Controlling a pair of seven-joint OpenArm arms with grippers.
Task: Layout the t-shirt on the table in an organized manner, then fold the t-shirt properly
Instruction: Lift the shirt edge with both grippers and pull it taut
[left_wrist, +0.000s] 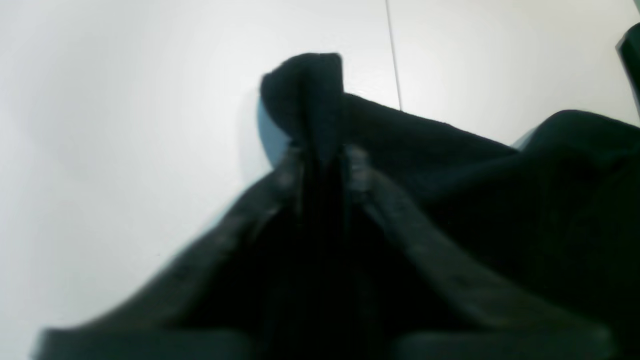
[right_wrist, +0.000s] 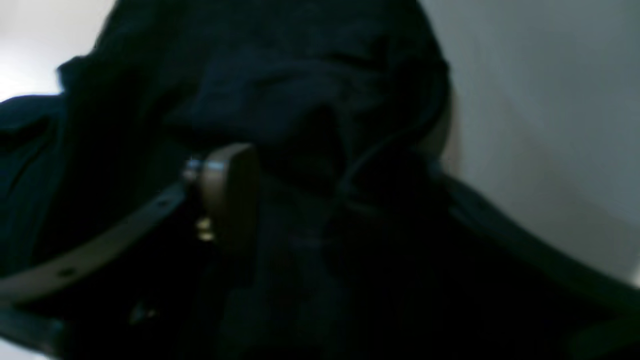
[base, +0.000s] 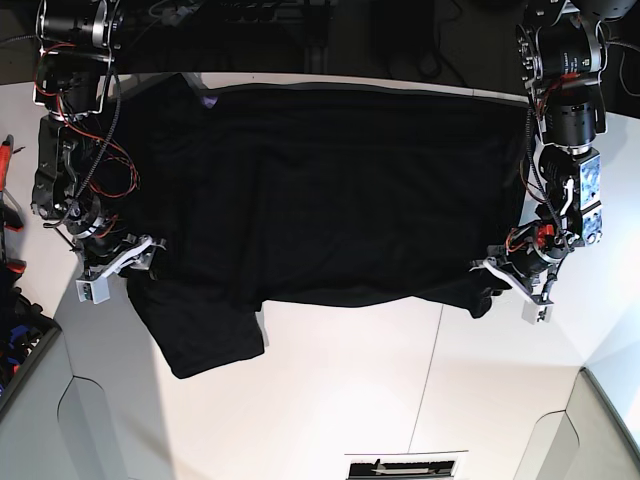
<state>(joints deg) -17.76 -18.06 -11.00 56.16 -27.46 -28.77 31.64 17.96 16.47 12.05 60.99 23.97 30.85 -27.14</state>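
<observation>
Shirt (base: 320, 190) is lying spread across the far half of the table (base: 350, 400), black and showing no print in the base view, with one sleeve hanging toward the near edge on that view's left. Its lower hem is running unevenly across the middle of the white top, and a thin dark seam is crossing the bare surface in front of it.

Left gripper (left_wrist: 322, 150) is sitting at the shirt's corner on the base view's right. In the left wrist view its two fingers are standing almost together with a fold of black cloth pinched between them, a tuft sticking up past the tips.

Right gripper (right_wrist: 320, 200) is sitting at the opposite edge, near the sleeve. In the right wrist view, which is dark and blurred, its fingers (right_wrist: 230, 190) are standing apart with cloth bunched in the gap; whether they are gripping that cloth I cannot tell.

Both arms are reaching in from the table's sides.
</observation>
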